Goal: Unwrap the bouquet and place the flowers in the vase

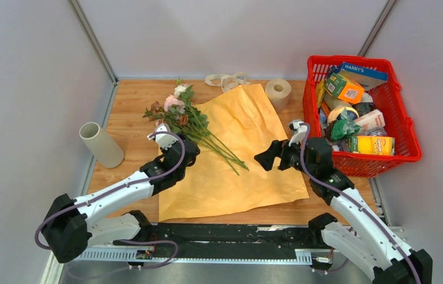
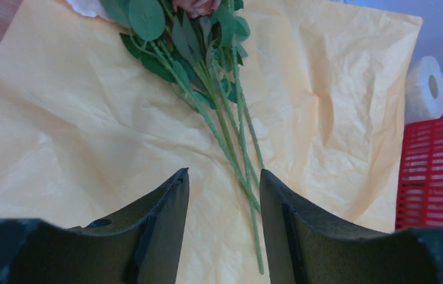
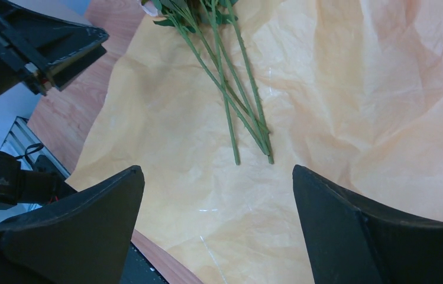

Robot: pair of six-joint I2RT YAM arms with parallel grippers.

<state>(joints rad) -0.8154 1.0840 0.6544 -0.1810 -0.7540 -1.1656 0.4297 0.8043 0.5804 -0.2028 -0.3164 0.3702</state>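
The flowers (image 1: 192, 121) are laid on the paper (image 1: 248, 171); the vase (image 1: 100, 144) is seen left of it. Over the paper, the left gripper (image 2: 223, 177) and right gripper (image 3: 217, 177) are held apart, with nothing clamped.

I am noting the left arm (image 1: 115, 194) and right arm (image 1: 358, 218) showing white shells over black joints. Purple-grey cables (image 1: 36, 232) are running along each. End effector fingers (image 2: 148, 231) are appearing matte black, wedge-shaped.

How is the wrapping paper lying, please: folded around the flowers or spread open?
Spread open: the paper lies flat and creased, with the flowers resting loose on top.
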